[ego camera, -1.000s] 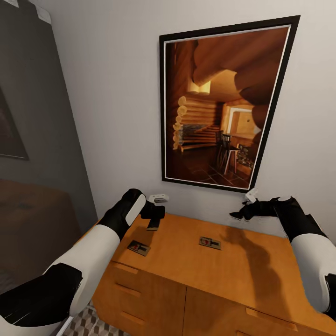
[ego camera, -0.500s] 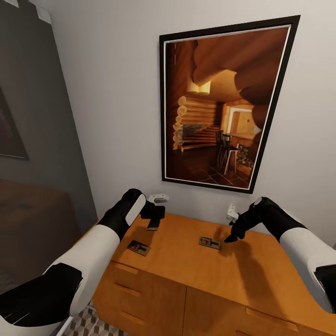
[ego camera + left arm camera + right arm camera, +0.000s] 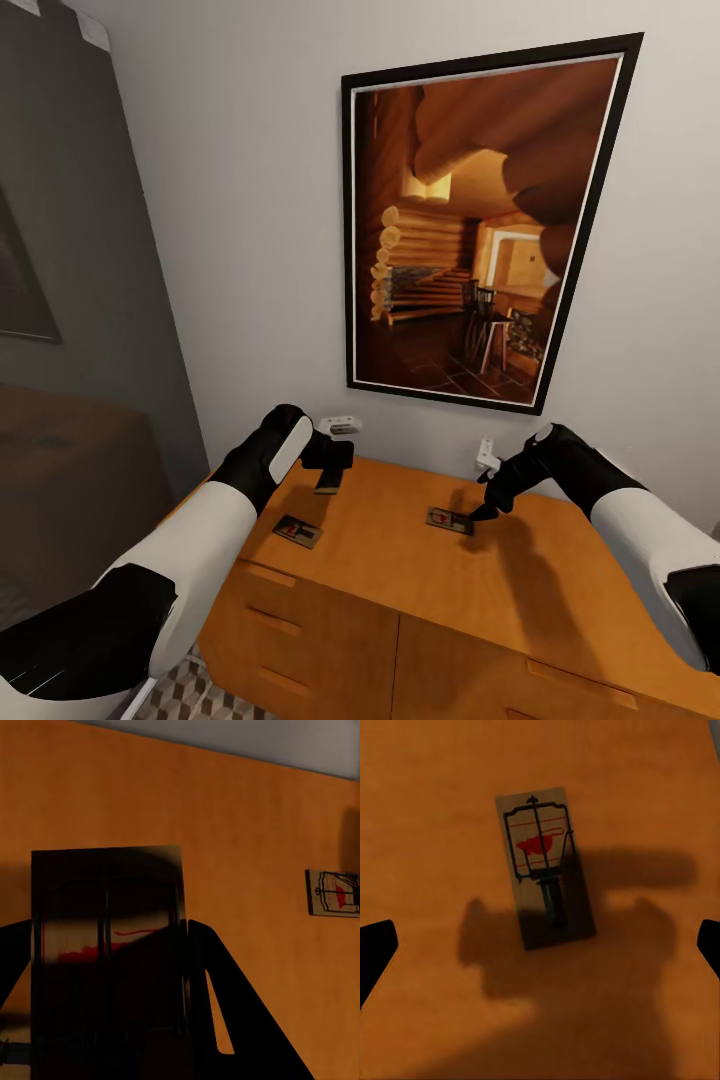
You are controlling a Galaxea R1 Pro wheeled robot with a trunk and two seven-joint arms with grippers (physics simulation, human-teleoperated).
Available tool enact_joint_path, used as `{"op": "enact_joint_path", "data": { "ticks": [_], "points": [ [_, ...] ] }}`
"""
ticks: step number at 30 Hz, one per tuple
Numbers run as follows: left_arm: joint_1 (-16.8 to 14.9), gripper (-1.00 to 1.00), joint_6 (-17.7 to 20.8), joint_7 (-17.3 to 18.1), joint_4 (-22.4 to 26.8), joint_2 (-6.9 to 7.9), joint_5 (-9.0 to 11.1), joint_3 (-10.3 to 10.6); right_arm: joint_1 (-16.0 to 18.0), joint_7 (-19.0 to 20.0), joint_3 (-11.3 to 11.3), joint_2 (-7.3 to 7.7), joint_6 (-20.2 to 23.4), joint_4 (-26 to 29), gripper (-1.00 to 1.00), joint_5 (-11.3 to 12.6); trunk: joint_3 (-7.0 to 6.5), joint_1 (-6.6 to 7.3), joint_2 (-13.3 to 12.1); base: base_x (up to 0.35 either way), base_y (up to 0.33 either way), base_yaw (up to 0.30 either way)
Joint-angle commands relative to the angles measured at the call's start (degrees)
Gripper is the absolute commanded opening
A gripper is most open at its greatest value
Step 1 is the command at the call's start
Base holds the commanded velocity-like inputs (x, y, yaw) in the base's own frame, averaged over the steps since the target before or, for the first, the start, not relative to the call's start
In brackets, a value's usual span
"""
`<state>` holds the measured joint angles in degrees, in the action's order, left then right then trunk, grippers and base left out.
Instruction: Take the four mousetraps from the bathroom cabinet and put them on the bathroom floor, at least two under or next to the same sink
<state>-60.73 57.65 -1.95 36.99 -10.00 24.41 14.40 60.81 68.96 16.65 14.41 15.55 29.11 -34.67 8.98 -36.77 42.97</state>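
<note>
The orange-brown cabinet (image 3: 400, 570) stands against the wall, with two mousetraps lying flat on its top. One mousetrap (image 3: 297, 530) is near the left front edge. The other mousetrap (image 3: 449, 520) is in the middle and shows from above in the right wrist view (image 3: 544, 866). My right gripper (image 3: 482, 508) hovers open just right of and above this middle one, its fingertips (image 3: 375, 949) spread wide on either side. My left gripper (image 3: 328, 482) is shut on another mousetrap (image 3: 109, 945), held just above the cabinet's back left corner.
A large framed picture of a log interior (image 3: 480, 230) hangs above the cabinet. Two white parts of my wrists show just above the top's back edge. A dark grey wall panel (image 3: 80, 250) is at the left. Cube-patterned floor tiles (image 3: 190, 695) show below the drawer fronts.
My right arm has swung left and down from the cabinet's right end until its gripper is over the middle mousetrap. The left arm and its held mousetrap have stayed put.
</note>
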Motion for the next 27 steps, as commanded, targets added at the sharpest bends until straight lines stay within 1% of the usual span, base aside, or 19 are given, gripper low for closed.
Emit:
{"op": "enact_joint_path", "data": {
  "ticks": [1,7,14,20,24,27],
  "points": [
    [0.00,-1.00,0.01,0.02,0.01,0.00,-0.15,0.02,-0.02,-0.08,0.01,-0.13,-0.04,0.00,1.00,0.01,0.00,0.00,0.00,0.000,0.000,0.000],
    [0.00,-1.00,0.01,0.02,0.01,0.00,-0.15,0.02,0.00,-0.42,-0.02,-0.53,-0.15,-0.01,1.00,0.15,0.00,0.00,0.00,0.000,0.000,0.000],
    [0.00,-1.00,0.01,0.02,0.01,0.00,-0.15,0.02,0.00,-0.87,0.03,-0.60,-0.13,-0.02,1.00,0.08,0.00,0.00,0.00,0.000,0.000,0.000],
    [0.00,-1.00,0.01,0.02,0.01,0.00,-0.15,0.02,0.00,-3.80,0.25,-0.82,0.22,-0.02,1.00,-0.16,0.00,0.00,0.00,0.000,0.000,0.000],
    [0.00,-1.00,0.01,0.02,0.01,0.00,-0.15,0.02,0.01,-4.42,0.37,-1.39,0.55,-0.02,1.00,-0.25,0.00,0.00,0.00,0.000,0.000,0.000],
    [0.00,-1.00,0.01,0.02,0.01,0.00,-0.15,0.02,0.00,-4.66,0.44,-1.76,1.56,-0.02,1.00,-0.84,0.00,0.00,0.00,0.000,0.000,0.000]
  ]
}}
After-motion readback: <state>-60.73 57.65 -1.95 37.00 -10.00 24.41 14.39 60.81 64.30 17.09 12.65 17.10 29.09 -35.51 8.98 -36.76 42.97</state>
